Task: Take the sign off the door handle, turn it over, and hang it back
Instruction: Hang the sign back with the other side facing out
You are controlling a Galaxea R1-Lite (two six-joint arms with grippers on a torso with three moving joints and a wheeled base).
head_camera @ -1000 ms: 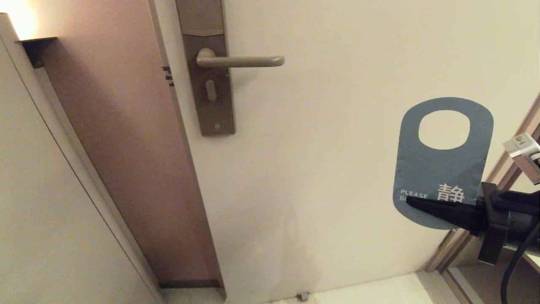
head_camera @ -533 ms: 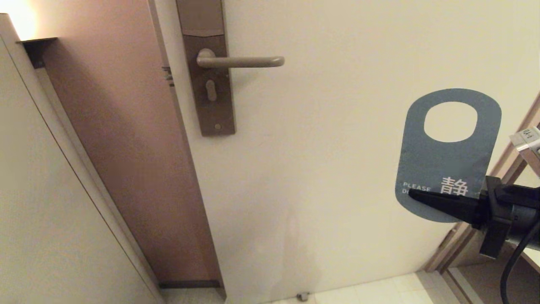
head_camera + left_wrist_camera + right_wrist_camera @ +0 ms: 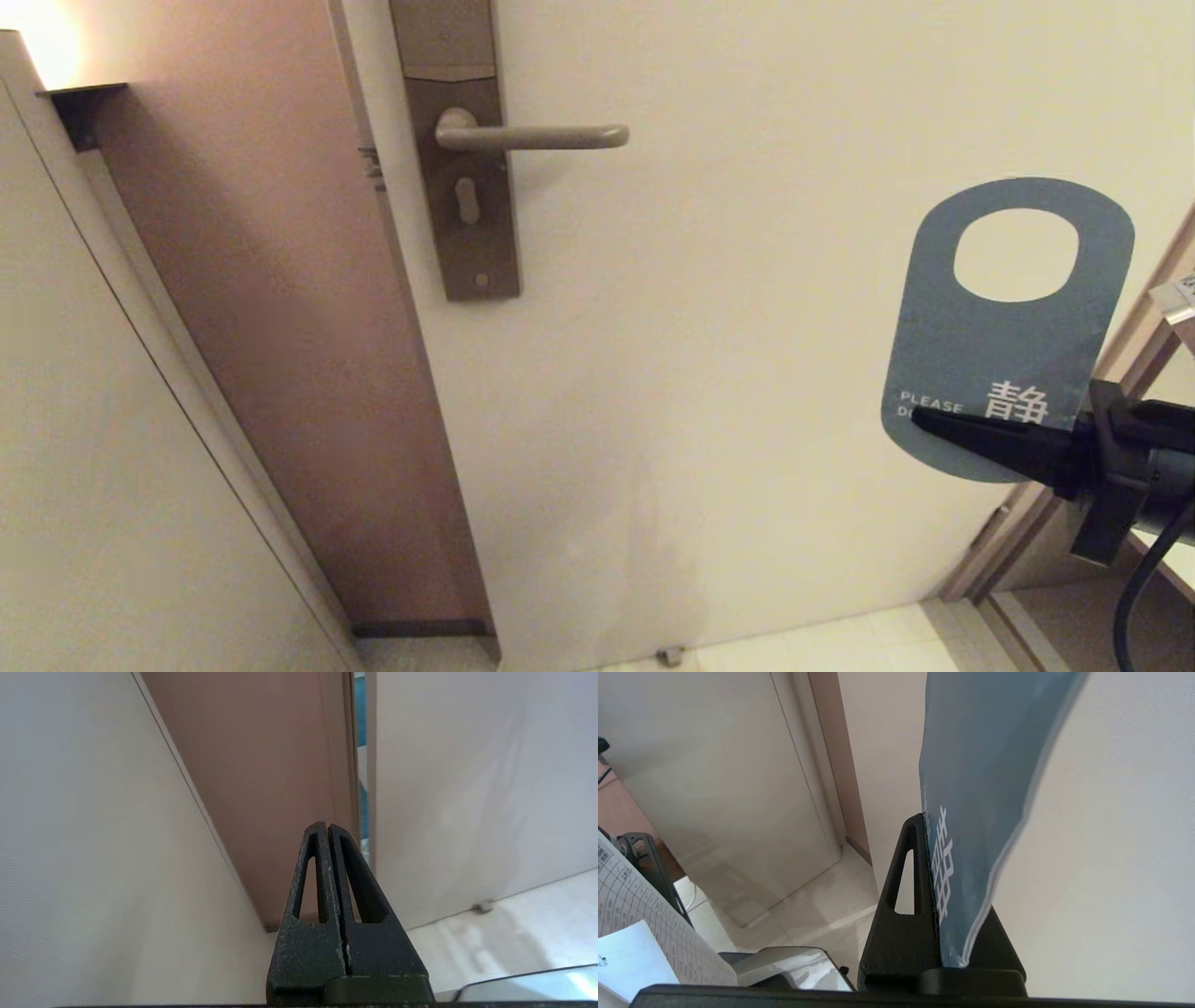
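Sign: the flat teal-blue hanger card [image 3: 999, 355] with an oval hole is standing upright, blue "PLEASE" side facing the head camera, well right of and below the handle.
Door handle: the slim bronze-grey lever [image 3: 532, 137] is sitting bare on its brown lock plate [image 3: 462, 215].
Right gripper [image 3: 920, 420]: jaws are pinching the card's lower end.
Left gripper [image 3: 328, 828]: jaws are pressing together, grasping nothing, seen only in its wrist view.

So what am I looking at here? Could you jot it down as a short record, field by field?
Sign: teal-blue side with white "PLEASE" lettering faces the head camera, off the handle, upright, oval hole on top, sign
Held by: right gripper, shut on its lower end
Door handle: door handle, horizontal, nothing on it
Left gripper: left gripper, shut, empty, seen only in its wrist view
Task stage: sign removed, not yet rehung
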